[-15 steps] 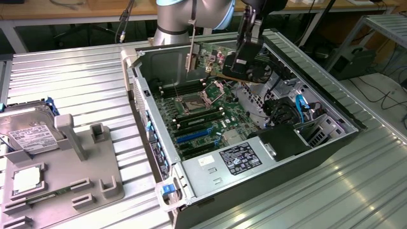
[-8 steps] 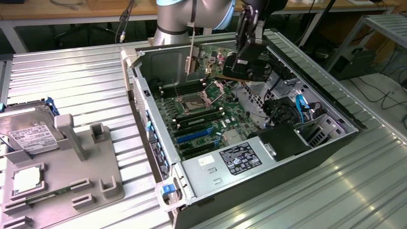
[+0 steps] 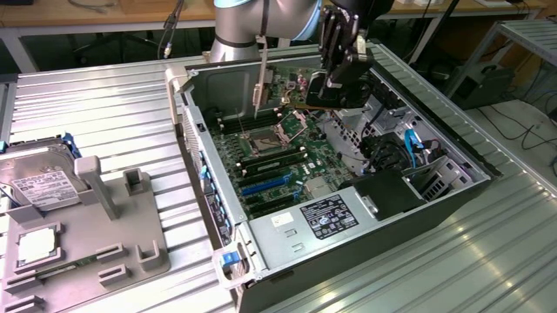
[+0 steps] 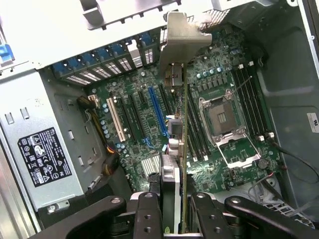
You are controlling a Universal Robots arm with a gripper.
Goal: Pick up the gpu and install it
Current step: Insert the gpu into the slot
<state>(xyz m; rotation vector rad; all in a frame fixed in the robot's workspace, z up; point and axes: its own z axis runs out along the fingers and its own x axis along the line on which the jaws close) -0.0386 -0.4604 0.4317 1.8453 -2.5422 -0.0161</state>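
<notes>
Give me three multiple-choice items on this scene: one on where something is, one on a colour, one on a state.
1. The hard drive lies:
A. on the floor
B. on the grey tray at the exterior view's left
C. on a shelf

2. One long slot on the motherboard is:
A. blue
B. red
C. purple

3. The gripper is:
A. open and empty
B. shut on a screwdriver
C. shut on the gpu

Answers:
1 B, its white label shows on the tray.
2 A, it stands blue among black slots.
3 C, the card sits edge-on between the fingers, above the board.
</notes>
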